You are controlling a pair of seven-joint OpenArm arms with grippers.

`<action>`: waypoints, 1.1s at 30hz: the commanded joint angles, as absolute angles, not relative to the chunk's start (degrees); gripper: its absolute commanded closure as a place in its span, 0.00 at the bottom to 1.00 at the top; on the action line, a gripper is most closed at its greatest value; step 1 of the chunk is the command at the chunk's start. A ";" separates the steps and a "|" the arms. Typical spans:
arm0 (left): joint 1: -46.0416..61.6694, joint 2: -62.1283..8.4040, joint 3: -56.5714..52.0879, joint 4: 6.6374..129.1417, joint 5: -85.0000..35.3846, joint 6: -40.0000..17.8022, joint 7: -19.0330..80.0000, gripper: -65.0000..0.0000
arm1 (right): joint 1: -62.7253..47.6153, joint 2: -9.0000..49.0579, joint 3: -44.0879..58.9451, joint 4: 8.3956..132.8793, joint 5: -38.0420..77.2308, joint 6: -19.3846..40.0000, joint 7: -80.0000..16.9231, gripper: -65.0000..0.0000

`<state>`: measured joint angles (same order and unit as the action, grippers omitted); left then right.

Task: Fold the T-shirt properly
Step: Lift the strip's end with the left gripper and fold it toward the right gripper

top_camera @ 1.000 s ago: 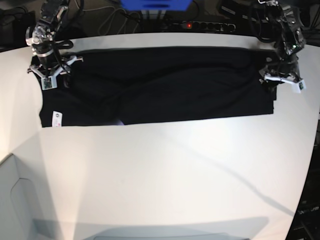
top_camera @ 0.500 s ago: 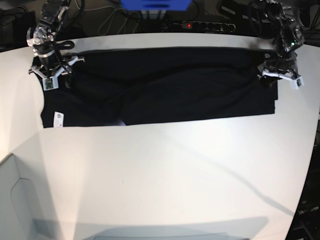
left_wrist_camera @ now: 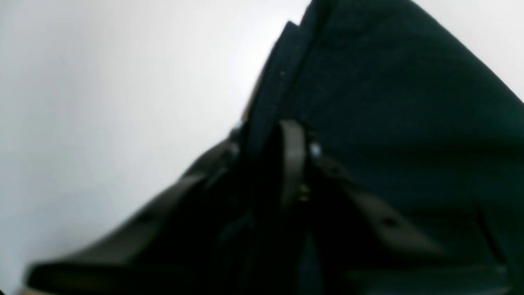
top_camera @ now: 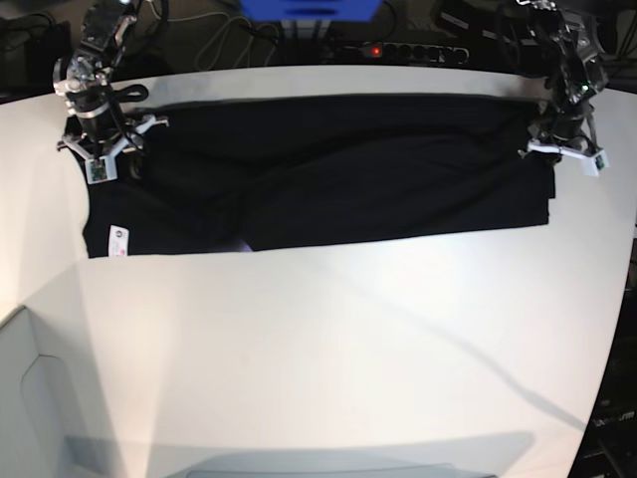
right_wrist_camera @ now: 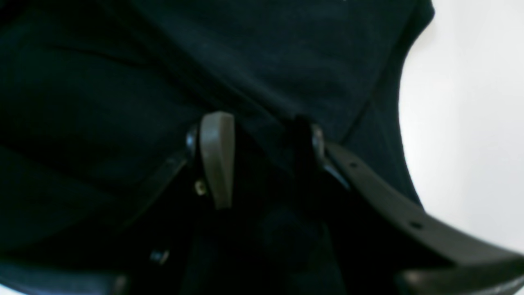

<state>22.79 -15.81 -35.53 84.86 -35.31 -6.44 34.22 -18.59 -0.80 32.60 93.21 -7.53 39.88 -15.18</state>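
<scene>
The black T-shirt point(top_camera: 328, 174) lies as a long band across the far part of the white table point(top_camera: 328, 349). Its white label point(top_camera: 115, 242) shows at the front left corner. A sliver of purple print point(top_camera: 237, 244) peeks out at the front edge. My left gripper point(top_camera: 563, 149) is at the shirt's right end. In the left wrist view it point(left_wrist_camera: 268, 139) is shut on a folded edge of the shirt point(left_wrist_camera: 389, 102). My right gripper point(top_camera: 100, 159) is at the shirt's left end. In the right wrist view it point(right_wrist_camera: 262, 131) is part open over the shirt point(right_wrist_camera: 123, 82).
A power strip point(top_camera: 398, 50) with cables and a blue box point(top_camera: 309, 8) sit behind the table's far edge. The table's curved right edge point(top_camera: 625, 299) drops off near my left arm. A white box-like shape point(top_camera: 30, 398) stands at the front left.
The left gripper has shifted slightly toward the far edge of the table, the right one slightly forward. The shirt's ends moved a little with them. The label drifted slightly forward.
</scene>
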 commanded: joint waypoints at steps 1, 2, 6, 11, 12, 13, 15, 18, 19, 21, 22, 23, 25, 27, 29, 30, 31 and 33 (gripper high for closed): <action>22.99 -16.04 -35.56 84.97 -34.95 -6.11 36.44 0.99 | -18.42 -0.40 32.75 93.93 -7.16 40.00 -14.37 0.62; 22.99 -16.13 -35.56 84.97 -34.95 -6.11 36.44 1.00 | -18.42 -0.40 32.75 93.93 -7.16 40.00 -14.37 0.62; 23.08 -16.13 -35.65 85.76 -34.95 -6.11 36.44 1.00 | -18.33 -0.40 32.75 94.02 -7.16 40.00 -14.37 0.62; 24.75 -15.69 -35.74 94.90 -35.03 -6.02 36.44 1.00 | -18.33 -0.40 32.84 94.11 -7.16 40.00 -14.37 0.62; 25.54 -15.08 -35.74 97.45 -35.03 -6.02 36.44 1.00 | -18.33 -0.40 32.84 94.11 -7.16 40.00 -14.37 0.62; 26.24 -14.29 -35.56 100.53 -34.95 -6.02 36.53 1.00 | -18.33 -0.40 32.84 94.11 -7.16 40.00 -14.37 0.62; 27.03 -12.35 -35.38 105.71 -34.95 -6.02 36.97 1.00 | -18.33 -0.40 32.75 94.11 -7.16 40.00 -14.37 0.62; 28.00 -9.01 -34.95 112.31 -34.95 -6.02 37.14 1.00 | -18.33 -0.40 32.75 94.11 -7.16 40.00 -14.37 0.62; 28.00 -8.04 -33.54 113.80 -34.95 -6.02 37.14 1.00 | -18.33 -0.40 32.75 94.11 -7.16 40.00 -14.37 0.62; 28.79 -7.60 -29.41 114.95 -34.95 -6.02 37.14 1.00 | -18.33 -0.40 32.75 94.11 -7.16 40.00 -14.37 0.62; 29.14 -7.52 -27.21 114.95 -34.95 -5.76 36.88 1.00 | -18.33 -0.40 32.75 94.11 -7.16 40.00 -14.37 0.62; 29.23 -7.34 -24.40 114.86 -34.95 -5.58 36.70 1.00 | -18.33 -0.40 32.75 94.11 -7.16 40.00 -14.37 0.62; 29.49 -7.43 -19.47 114.77 -34.51 -5.58 36.62 1.00 | -18.33 -0.40 32.75 94.11 -7.16 40.00 -14.37 0.62; 29.49 -7.16 -12.70 114.77 -31.43 -5.58 36.53 1.00 | -18.33 -0.40 32.75 94.11 -7.16 40.00 -14.37 0.62; 29.14 -7.08 -6.02 114.68 -27.03 -5.58 36.53 1.00 | -18.33 -0.40 32.75 94.11 -7.16 40.00 -14.37 0.62; 28.97 -7.08 -2.51 114.68 -24.48 -5.58 36.44 1.00 | -18.33 -0.40 32.75 94.11 -7.16 40.00 -14.37 0.62; 28.26 -6.99 0.75 114.59 -22.02 -5.58 36.35 1.00 | -18.33 -0.40 32.75 94.11 -7.16 40.00 -14.37 0.62; 26.15 -6.99 6.81 114.51 -18.07 -5.49 36.35 1.00 | -18.33 -0.40 32.75 94.11 -7.16 40.00 -14.37 0.62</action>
